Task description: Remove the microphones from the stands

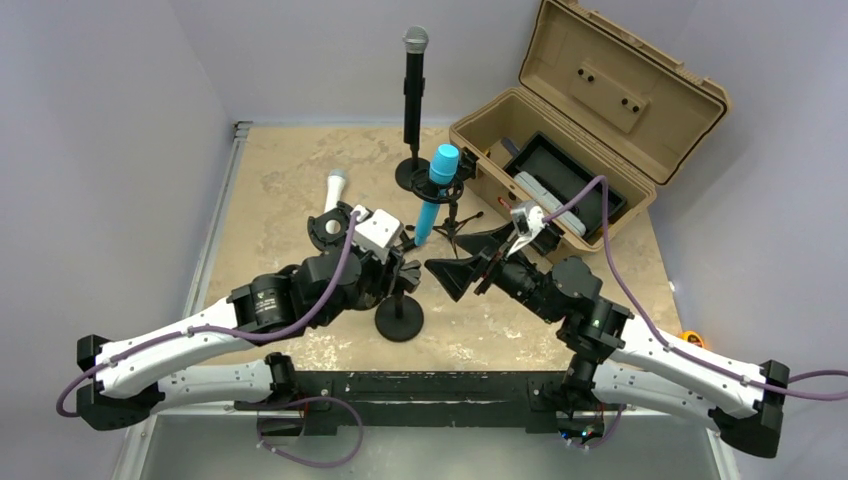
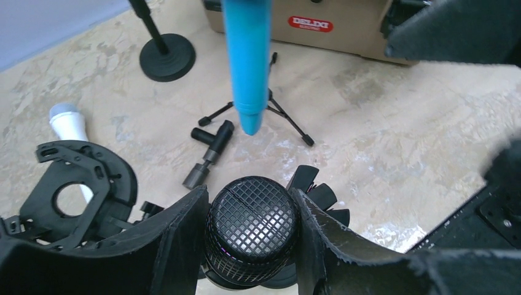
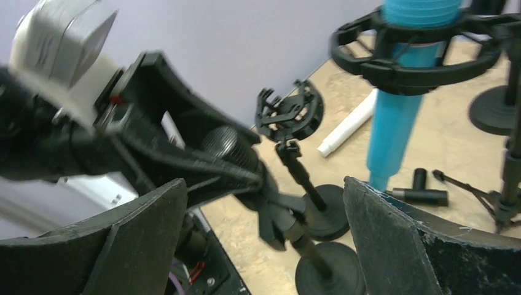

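A black microphone (image 2: 252,227) with a mesh head stands in front of my left arm. My left gripper (image 2: 249,195) is shut on that head, one finger on each side. The prongs of the stand's clip (image 2: 314,192) show just behind the head. Under it, the stand's rod drops to a round black base (image 1: 399,320). From above, my left gripper (image 1: 398,262) hides the microphone. My right gripper (image 1: 455,272) is open just right of the stand, jaws wide. In its wrist view the clip (image 3: 276,215) and the base (image 3: 329,267) lie between the fingers of my right gripper (image 3: 265,184), untouched.
A blue microphone (image 1: 437,190) hangs in a shock mount on a small tripod. A tall black microphone (image 1: 414,80) stands on its stand at the back. A white microphone (image 1: 333,190) lies beside an empty shock mount (image 1: 330,225). An open tan case (image 1: 570,150) sits at the right. A black adapter (image 2: 212,150) lies on the table.
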